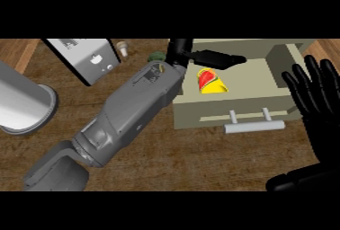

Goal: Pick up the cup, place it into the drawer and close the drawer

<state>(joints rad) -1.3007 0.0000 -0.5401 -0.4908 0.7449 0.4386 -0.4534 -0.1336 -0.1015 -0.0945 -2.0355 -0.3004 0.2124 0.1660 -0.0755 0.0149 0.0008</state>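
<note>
Reaching over the open drawer (285, 96), the left hand (212, 57) has straight fingers above the cup (211, 81) inside, while the right hand (319, 103) rests spread.

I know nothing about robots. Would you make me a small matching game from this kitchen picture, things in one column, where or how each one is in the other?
Things:
1. red and yellow cup
2. beige open drawer
3. black left hand
4. black right hand
5. silver cylindrical drawer handle

Places or states:
A. fingers straight, at the view's right edge
B. pulled out from the counter
C. lying inside the drawer
D. stretched over the drawer, above the cup
E. on the drawer's front

Pairs: 1-C, 2-B, 3-D, 4-A, 5-E
</note>
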